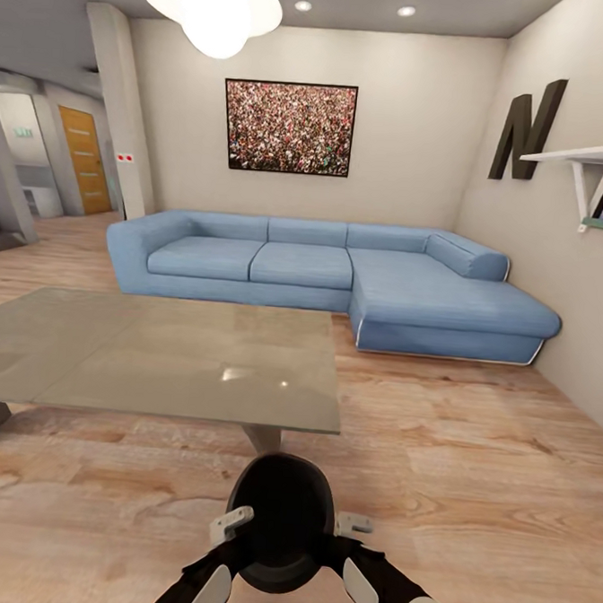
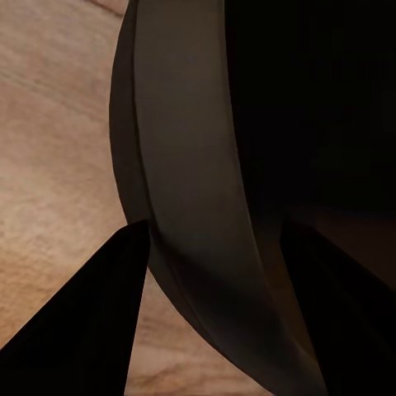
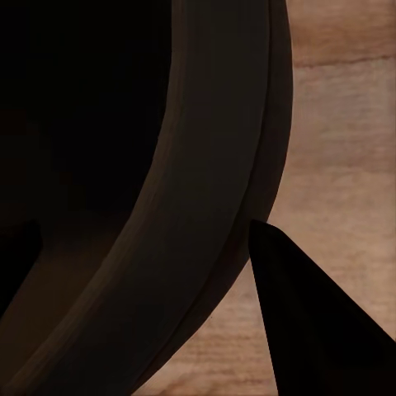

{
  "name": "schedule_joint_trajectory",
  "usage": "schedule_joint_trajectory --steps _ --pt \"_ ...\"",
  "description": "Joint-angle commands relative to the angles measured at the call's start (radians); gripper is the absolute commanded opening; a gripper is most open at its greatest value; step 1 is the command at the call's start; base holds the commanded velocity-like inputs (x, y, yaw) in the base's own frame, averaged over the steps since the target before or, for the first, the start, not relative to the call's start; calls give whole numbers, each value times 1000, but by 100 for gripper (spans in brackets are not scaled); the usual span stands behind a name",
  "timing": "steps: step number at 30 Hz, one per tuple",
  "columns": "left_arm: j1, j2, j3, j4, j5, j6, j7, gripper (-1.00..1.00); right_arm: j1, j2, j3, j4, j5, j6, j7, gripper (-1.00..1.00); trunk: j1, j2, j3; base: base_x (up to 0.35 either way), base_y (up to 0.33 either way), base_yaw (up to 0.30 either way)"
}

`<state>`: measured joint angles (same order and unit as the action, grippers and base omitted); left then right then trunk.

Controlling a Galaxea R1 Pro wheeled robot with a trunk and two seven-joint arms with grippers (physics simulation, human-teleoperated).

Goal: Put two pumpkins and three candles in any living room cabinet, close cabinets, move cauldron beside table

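The black cauldron (image 1: 279,516) hangs low in front of me, mouth facing up, held from both sides. My left gripper (image 1: 231,524) is shut on its left rim and my right gripper (image 1: 352,525) is shut on its right rim. In the left wrist view the cauldron's rim (image 2: 190,165) runs between the two dark fingers (image 2: 82,330). The right wrist view likewise has the rim (image 3: 214,165) passing between the fingers (image 3: 322,322). The glass-topped table (image 1: 154,354) stands just beyond the cauldron, slightly to the left, its near leg (image 1: 263,438) close by. Pumpkins, candles and cabinet are out of view.
A blue L-shaped sofa (image 1: 339,277) lines the far wall behind the table. A white wall shelf (image 1: 599,169) juts out at the right. Open wooden floor (image 1: 469,475) stretches to the right of the table. A hallway with an orange door (image 1: 85,160) opens at the far left.
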<state>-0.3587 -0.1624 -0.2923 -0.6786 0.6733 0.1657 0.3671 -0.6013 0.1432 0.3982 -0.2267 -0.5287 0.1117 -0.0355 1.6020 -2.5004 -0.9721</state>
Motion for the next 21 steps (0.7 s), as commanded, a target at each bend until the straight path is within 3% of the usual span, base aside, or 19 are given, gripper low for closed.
schedule_joint_trajectory --steps 1,21 --pt "0 1 -21 -1 12 0 6 -100 -2 -1 30 -34 -24 4 2 -100 0 -1 -1 94 0 0" --pt "0 1 -21 -1 12 0 6 -100 -2 -2 29 -34 -24 5 2 -100 0 -1 -1 66 0 0"
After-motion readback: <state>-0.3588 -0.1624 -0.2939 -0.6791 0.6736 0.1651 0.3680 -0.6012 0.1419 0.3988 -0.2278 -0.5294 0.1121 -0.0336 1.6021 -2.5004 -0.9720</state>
